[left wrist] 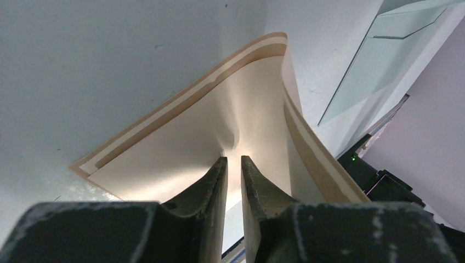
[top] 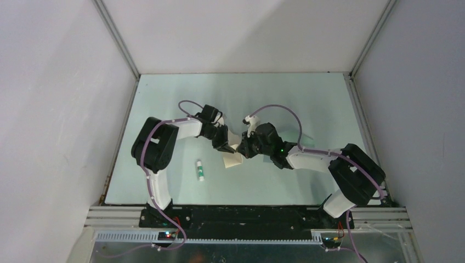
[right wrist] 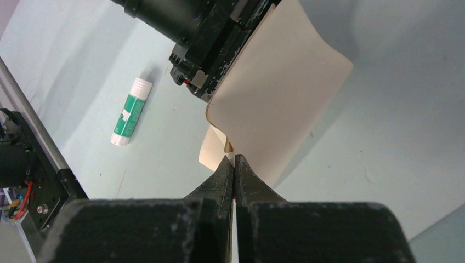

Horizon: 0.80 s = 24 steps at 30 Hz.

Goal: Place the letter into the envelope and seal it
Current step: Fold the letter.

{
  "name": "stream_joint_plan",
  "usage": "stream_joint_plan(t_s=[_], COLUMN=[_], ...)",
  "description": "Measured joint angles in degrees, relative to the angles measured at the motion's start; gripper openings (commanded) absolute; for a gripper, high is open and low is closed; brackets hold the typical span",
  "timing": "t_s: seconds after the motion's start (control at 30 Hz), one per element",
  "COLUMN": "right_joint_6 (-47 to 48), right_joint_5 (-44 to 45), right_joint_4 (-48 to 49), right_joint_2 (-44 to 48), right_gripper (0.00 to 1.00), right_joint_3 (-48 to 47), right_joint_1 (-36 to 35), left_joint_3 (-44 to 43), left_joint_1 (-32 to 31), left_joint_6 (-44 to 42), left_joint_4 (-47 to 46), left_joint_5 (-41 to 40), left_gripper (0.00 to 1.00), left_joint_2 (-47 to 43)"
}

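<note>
Your table is pale green, boxed in by white walls. At its middle both grippers have the letter between them. The left gripper is slightly open over the letter, and the paper puckers at its tips. The right gripper is clamped tight on one edge. The sheet is partly raised and bowed.

The envelope lies flat on the table on the right arm's side, apart from the letter; you can't tell how its flap sits. The glue stick lies near the left arm, held by nothing.

I'd judge you are early in the task: the letter has one edge lifted, but it is not yet inserted and the envelope is not sealed.
</note>
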<state>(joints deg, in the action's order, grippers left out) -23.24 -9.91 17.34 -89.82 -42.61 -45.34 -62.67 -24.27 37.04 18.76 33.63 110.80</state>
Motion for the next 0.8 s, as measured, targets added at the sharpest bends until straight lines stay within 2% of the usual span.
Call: stream_joint_plan(t_s=[0.47, 0.8], right_joint_6=[-1.8, -3.1], right_joint_5=[-1.8, -2.3], right_joint_4=[0.3, 0.4], right_joint_2=[-8.8, -11.0], right_gripper=[0.00, 0.00], right_joint_3=[-2.4, -3.9], right_joint_1=[-1.5, -2.0], left_joint_3=[0.1, 0.1], left_joint_1=[2.4, 4.7], left_joint_6=[0.0, -1.5], left_joint_4=[1.7, 5.2], left_joint_5=[-1.0, -1.6], left_gripper=[0.22, 0.22], left_joint_2=[-2.2, -6.9])
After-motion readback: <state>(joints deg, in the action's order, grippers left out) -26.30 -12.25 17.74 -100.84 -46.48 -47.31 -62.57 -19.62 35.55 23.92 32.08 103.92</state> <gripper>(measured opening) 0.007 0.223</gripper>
